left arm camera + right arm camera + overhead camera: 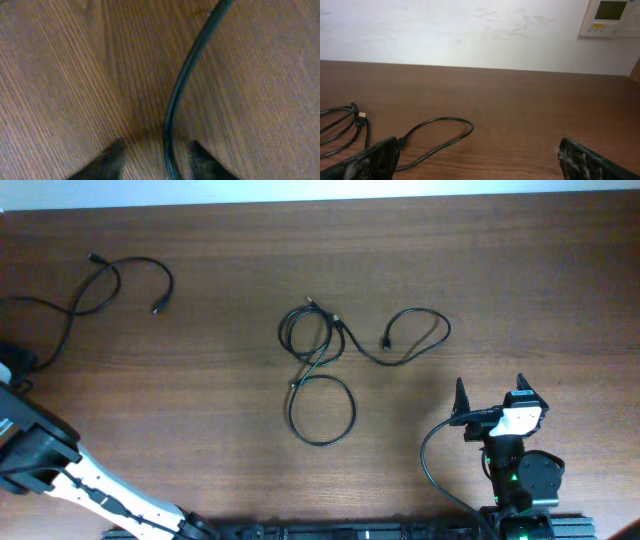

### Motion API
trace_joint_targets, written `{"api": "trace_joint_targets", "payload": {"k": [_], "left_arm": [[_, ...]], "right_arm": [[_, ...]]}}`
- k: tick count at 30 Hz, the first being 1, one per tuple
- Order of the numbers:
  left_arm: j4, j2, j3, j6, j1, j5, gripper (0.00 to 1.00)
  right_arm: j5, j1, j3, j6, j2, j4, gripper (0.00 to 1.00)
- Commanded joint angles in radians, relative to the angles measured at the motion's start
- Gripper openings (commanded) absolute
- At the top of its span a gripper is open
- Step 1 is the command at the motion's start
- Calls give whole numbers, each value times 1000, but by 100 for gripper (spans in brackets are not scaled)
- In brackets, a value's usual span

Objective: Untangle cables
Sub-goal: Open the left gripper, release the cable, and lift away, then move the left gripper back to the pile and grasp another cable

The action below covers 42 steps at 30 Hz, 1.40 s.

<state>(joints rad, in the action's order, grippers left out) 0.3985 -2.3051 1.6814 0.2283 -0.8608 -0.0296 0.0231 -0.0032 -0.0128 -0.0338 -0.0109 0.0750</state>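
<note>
The cables (173,97) were glossy black. The table (520,270) was reddish-brown wood with fine straight grain (lighter, more orange up close). The wall (445,30) was off-white, faintly smudged; its control panel (611,17) cream with a grey-green display.

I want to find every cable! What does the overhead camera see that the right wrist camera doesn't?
Only overhead: a separate cable at the far left and the left arm. Only right wrist: the white wall with a control panel. Both: the tangled cables in the middle, on the brown table.
</note>
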Motion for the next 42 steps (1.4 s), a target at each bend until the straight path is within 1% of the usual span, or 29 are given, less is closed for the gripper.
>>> {"api": "trace_joint_targets", "payload": {"k": [1,2,4,6,9,10,12,14,17,18,19,20,23,24,25,26,27,29,30,31,32,33,35,36,37,38,39,41,42], "left_arm": [[5,-51,6,1,1,34,24],[6,-51,6,1,1,34,14],[6,-51,6,1,3,34,0],[-1,-51,6,1,10,42,0],[-16,-49,85,2,28,197,0],[-4,-48,136,2,34,226,0],[54,-45,329,2,63,237,0],[70,-45,480,1,100,248,0],[41,-45,613,1,166,277,0],[21,-45,614,1,188,277,0],[21,-46,614,1,200,268,4],[27,-54,612,0,215,239,11],[102,-105,612,-105,243,220,75],[140,-118,612,-126,243,215,76],[162,-121,612,-126,243,212,82],[183,-121,612,-126,243,208,86],[203,-113,619,-126,243,209,80],[233,-93,640,-126,248,210,80],[268,-67,658,-125,257,229,82],[294,-45,665,-125,265,274,90],[325,-13,665,-125,275,380,99],[360,16,665,-124,285,569,99],[377,18,664,-125,301,808,99],[419,16,660,-125,325,914,99],[481,16,658,-125,351,957,99],[573,16,658,-134,389,954,99],[646,16,658,-185,422,954,99],[798,16,658,-362,520,943,99],[867,16,658,-404,576,906,99]], "right_arm": [[-5,-3,7,-3,8,3,98],[-6,-4,7,-3,8,3,98],[-5,-4,7,-3,7,3,98],[-6,-4,7,-3,7,3,98],[-5,-4,7,-3,7,3,98],[-5,-4,7,-3,8,3,98],[-5,-4,7,-3,7,3,98],[-5,-4,7,-3,8,3,98],[-5,-4,7,-3,7,3,98],[-6,-4,7,-3,7,3,98],[-6,-4,7,-3,8,3,98],[-6,-4,7,-3,8,3,98],[-5,-4,7,-3,8,3,98],[-6,-4,7,-3,7,3,98],[-5,-4,7,-3,7,3,98],[-5,-3,7,-3,7,3,98],[-6,-4,7,-3,8,3,98],[-5,-4,7,-3,7,3,98],[-5,-4,7,-3,7,3,98],[-5,-4,7,-3,7,3,98],[-5,-4,7,-3,7,3,98],[-6,-4,7,-3,8,3,98],[-6,-4,7,-3,7,3,98],[-6,-4,7,-3,7,3,98],[-5,-4,7,-3,7,3,98],[-5,-4,7,-3,7,3,98],[-5,-4,7,-3,8,3,98],[-6,-4,7,-3,8,3,98],[-5,-4,7,-3,8,3,98]]}}
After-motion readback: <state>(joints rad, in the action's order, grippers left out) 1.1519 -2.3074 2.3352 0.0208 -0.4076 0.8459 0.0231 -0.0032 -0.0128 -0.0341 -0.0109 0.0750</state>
